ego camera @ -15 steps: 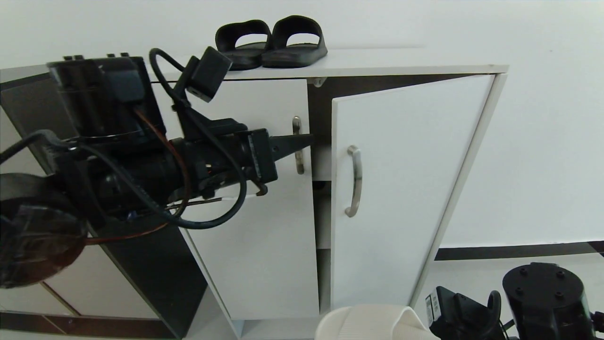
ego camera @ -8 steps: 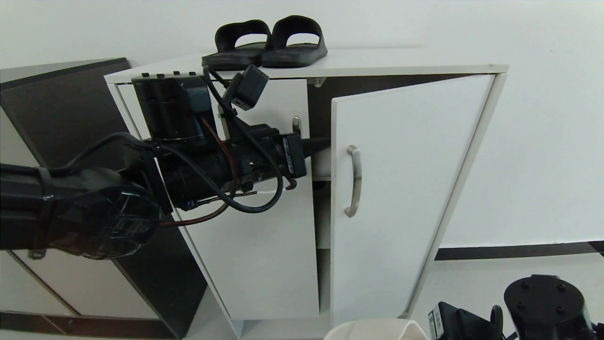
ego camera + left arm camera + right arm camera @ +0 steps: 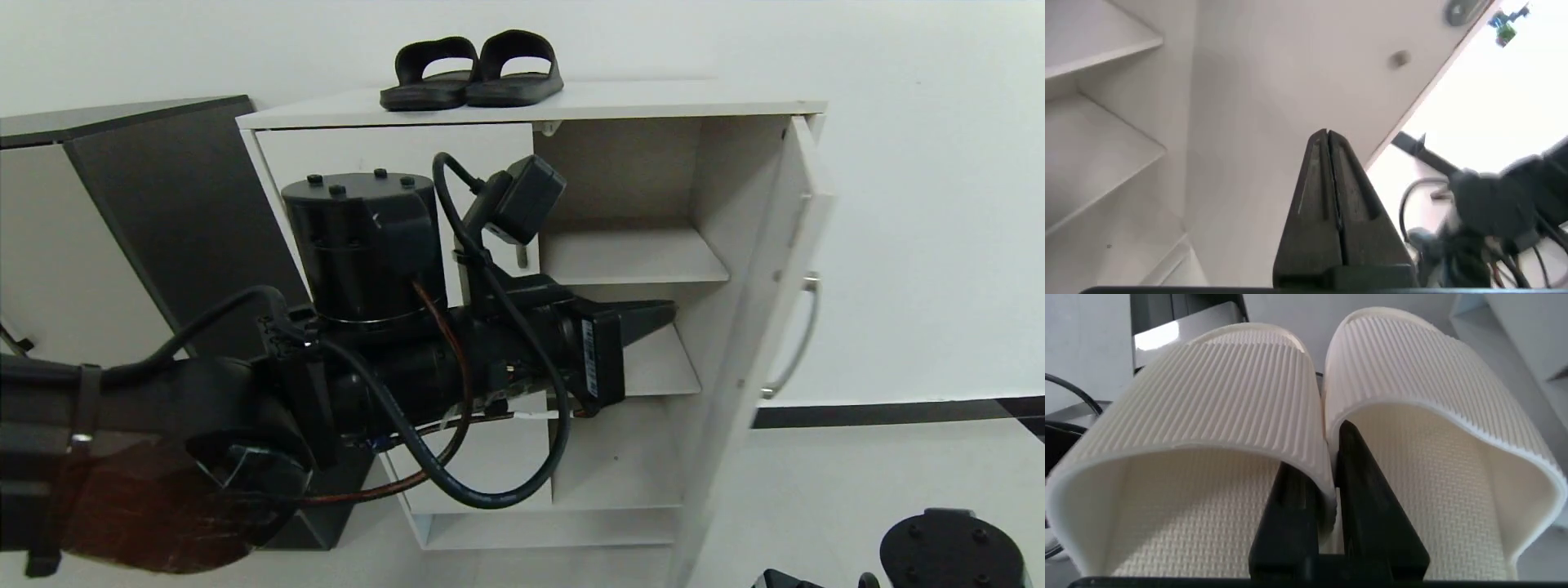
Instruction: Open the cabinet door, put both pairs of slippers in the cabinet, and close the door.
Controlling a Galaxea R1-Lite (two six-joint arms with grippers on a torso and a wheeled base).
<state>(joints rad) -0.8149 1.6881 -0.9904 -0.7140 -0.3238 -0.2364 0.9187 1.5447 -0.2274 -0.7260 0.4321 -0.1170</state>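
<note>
Head view: left gripper (image 3: 668, 312), jaws shut and empty, stood before the open cabinet (image 3: 653, 100), black slippers (image 3: 472, 73) on top. Right wrist view: right gripper (image 3: 1329, 457) had jaws pinching cream slippers (image 3: 1208, 400).

This is looking like a plainly furnished room set up as a home entryway: a white shoe cabinet (image 3: 653, 98) with bare shelves (image 3: 633, 257) is standing against a blank white wall (image 3: 939, 204), black slippers (image 3: 472, 72) are sitting on its top, a dark baseboard (image 3: 898, 411) is running along the pale floor (image 3: 857, 474), and a dark-sided cabinet (image 3: 188, 212) is standing just beside it.
</note>
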